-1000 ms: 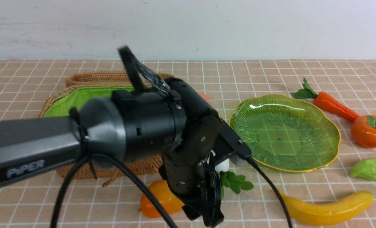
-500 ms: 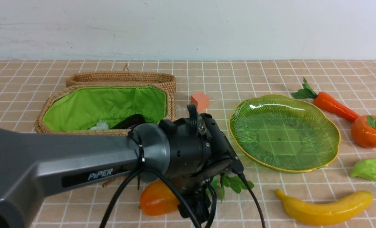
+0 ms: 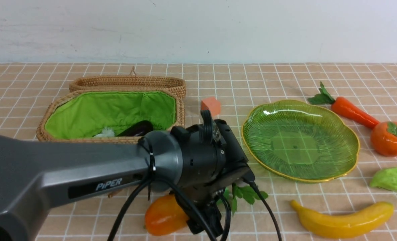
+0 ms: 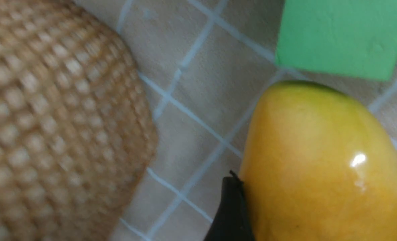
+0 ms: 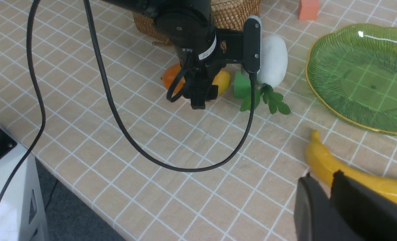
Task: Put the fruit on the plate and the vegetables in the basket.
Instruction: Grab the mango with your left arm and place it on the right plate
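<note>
The orange-yellow mango (image 3: 160, 217) lies on the table in front of the basket (image 3: 56, 108). My left gripper (image 4: 322, 180) is down over it, one black finger (image 4: 232, 207) against each side. A dark eggplant (image 3: 136, 128) lies in the basket's green lining. The white radish (image 5: 273, 60) lies beside the left wrist. The green plate (image 3: 300, 140) holds nothing. Carrot (image 3: 349, 110), persimmon (image 3: 391, 138), cucumber (image 3: 392, 179) and banana (image 3: 344, 219) lie at the right. My right gripper (image 5: 322, 177) hovers near the banana (image 5: 319, 157), fingers almost together, holding nothing.
A green cube (image 4: 339, 36) sits just beyond the mango, next to the radish. An orange cube (image 3: 211, 105) stands between basket and plate. The left arm's black cable (image 5: 118, 117) loops over the front of the table. The table's front edge is close.
My left arm has dropped from high in front of the basket down onto the mango, uncovering the basket. The mango has shifted slightly left.
</note>
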`<control>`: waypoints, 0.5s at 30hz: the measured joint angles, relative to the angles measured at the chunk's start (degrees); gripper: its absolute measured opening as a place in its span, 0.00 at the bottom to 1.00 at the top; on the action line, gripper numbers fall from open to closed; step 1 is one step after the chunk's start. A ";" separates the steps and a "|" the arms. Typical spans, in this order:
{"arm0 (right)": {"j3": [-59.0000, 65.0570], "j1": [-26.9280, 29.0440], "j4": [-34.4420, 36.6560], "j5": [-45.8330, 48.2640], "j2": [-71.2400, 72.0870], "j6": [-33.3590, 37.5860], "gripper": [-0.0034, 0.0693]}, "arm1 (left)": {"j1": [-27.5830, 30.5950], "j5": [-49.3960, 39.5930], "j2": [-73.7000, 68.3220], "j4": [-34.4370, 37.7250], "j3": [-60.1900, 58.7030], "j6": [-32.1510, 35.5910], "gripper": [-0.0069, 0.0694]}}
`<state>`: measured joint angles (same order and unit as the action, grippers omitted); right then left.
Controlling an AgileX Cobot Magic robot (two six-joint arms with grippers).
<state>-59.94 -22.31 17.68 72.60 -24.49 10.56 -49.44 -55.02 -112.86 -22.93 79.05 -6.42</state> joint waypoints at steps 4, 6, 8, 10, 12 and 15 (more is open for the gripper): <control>0.04 0.00 -0.14 0.00 0.00 0.00 0.18 | -1.15 -2.75 2.46 2.91 2.16 0.00 0.80; 0.06 0.00 -0.42 0.00 0.00 0.00 0.18 | -1.93 -3.56 3.59 3.07 3.30 0.00 0.80; 0.11 0.00 -2.42 0.00 0.00 -0.94 0.18 | -4.29 -4.40 5.73 3.14 6.78 0.56 0.80; 0.11 0.00 -5.24 -0.13 0.02 -3.37 0.19 | -5.62 -3.62 6.17 3.30 9.63 1.72 0.80; 0.18 0.00 -12.11 -1.76 0.07 -10.25 0.19 | -6.86 0.81 5.33 4.76 15.91 2.94 0.80; 0.18 0.00 -21.85 -3.57 0.07 -19.98 0.19 | -6.55 6.94 0.81 7.87 26.33 3.24 0.80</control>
<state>-59.76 -22.31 -4.18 69.03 -24.42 -9.41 -55.98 -48.09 -112.05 -15.05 105.38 -3.18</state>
